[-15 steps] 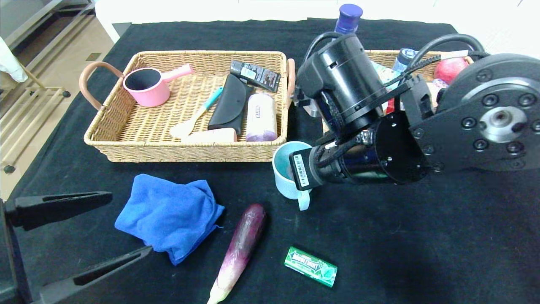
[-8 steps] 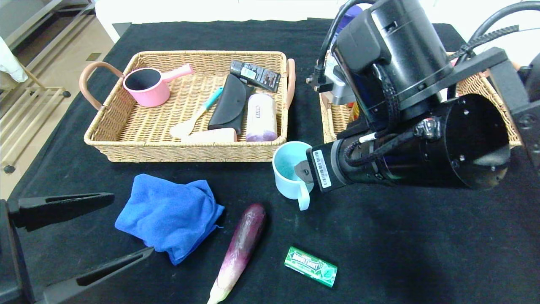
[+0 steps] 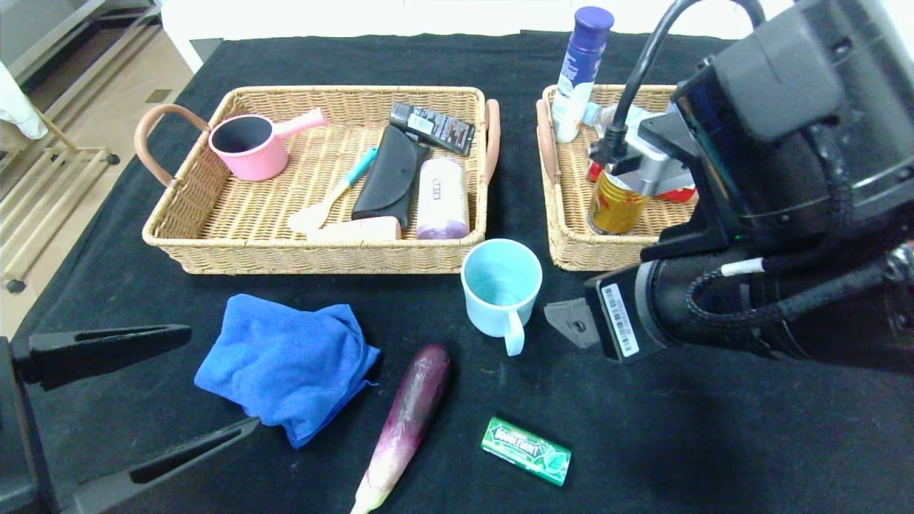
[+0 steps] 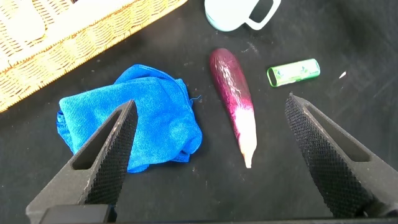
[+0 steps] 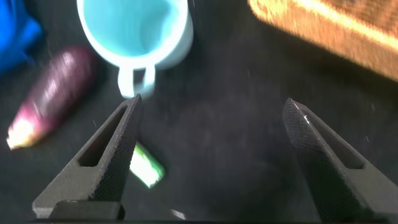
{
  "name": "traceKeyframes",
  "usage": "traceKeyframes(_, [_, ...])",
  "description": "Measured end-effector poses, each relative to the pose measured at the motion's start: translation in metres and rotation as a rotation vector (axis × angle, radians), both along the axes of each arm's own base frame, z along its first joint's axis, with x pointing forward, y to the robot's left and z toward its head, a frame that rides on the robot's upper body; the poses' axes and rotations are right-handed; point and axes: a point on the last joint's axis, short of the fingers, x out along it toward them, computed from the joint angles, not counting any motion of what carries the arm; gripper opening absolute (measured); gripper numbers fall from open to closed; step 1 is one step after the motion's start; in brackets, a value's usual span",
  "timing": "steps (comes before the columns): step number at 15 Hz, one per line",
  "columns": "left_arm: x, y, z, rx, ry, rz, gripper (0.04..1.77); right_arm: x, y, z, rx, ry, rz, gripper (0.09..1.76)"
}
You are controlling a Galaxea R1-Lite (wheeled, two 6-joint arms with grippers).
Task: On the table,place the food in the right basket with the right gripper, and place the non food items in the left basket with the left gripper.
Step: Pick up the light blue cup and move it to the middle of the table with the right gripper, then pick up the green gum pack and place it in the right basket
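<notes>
Right gripper (image 5: 208,155): jaws wide, empty, hovering over the table beside the cup (image 3: 500,291), likely seeking food. Eggplant (image 3: 408,414) and gum (image 3: 525,450) lie unsorted. Left gripper (image 4: 211,155): wide, empty, above the cloth (image 3: 285,365).

The right hand (image 5: 208,155) is pulling back from over the pale blue plastic mug toward the near right of the counter, now hanging just beside it. Its fingers are spreading wide, empty. With the arm withdrawing, the right basket's contents are coming into view: a gold can (image 3: 613,203) and a white bottle with purple cap (image 3: 582,68).
</notes>
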Motion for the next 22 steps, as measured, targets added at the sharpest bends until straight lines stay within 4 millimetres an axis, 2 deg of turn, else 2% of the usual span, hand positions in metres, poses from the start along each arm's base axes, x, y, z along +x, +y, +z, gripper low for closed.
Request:
traceKeyframes(6, [0.0, 0.0, 0.0, 0.002, -0.001, 0.011, 1.72, -0.019, -0.021, -0.003, 0.048, -0.019, 0.024, 1.68])
traceKeyframes(15, [0.001, 0.0, -0.001, 0.005, 0.004, 0.013, 1.72, -0.031, -0.036, -0.048, 0.024, -0.083, 0.174, 1.7])
traceKeyframes(18, [0.002, 0.0, -0.001, 0.006, 0.005, 0.014, 1.72, -0.037, -0.034, -0.057, 0.037, -0.094, 0.241, 1.7])
traceKeyframes(22, [0.001, 0.0, -0.001, 0.004, 0.004, 0.015, 1.72, -0.041, -0.027, -0.082, -0.022, -0.102, 0.336, 1.7])
